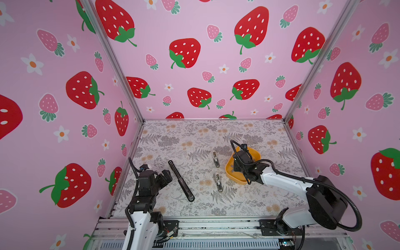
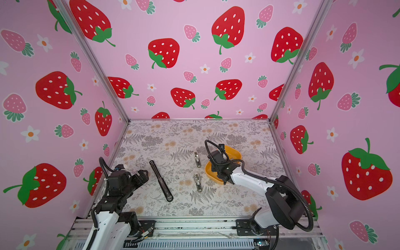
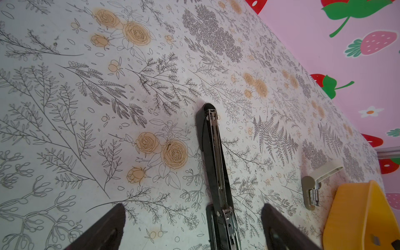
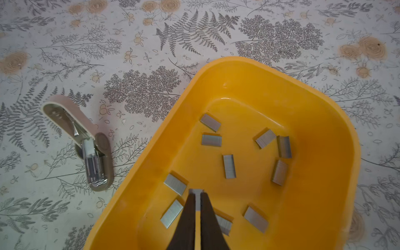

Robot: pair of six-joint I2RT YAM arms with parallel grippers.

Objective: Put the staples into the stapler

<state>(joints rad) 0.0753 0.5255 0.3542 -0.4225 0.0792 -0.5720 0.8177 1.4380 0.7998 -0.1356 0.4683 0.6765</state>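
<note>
The staples (image 4: 229, 166) lie in the yellow tray (image 4: 238, 71) on the right of the table (image 1: 194, 134), and the right fingers (image 4: 188, 216) pinch one of them. The left fingers (image 3: 108, 223) are wide apart, near the black stapler (image 1: 181, 181) lying open on the left.

surface (image 1: 194, 134) is being shown off-white, printed with grey ferns and beige roses | walls (image 1: 164, 26) are being shown pink, patterned with red and pink strawberries and white flowers | tray (image 4: 303, 108) is being shown yellow | staples (image 4: 229, 166) are being shown metallic grey | stapler (image 1: 181, 181) is being shown black
</note>
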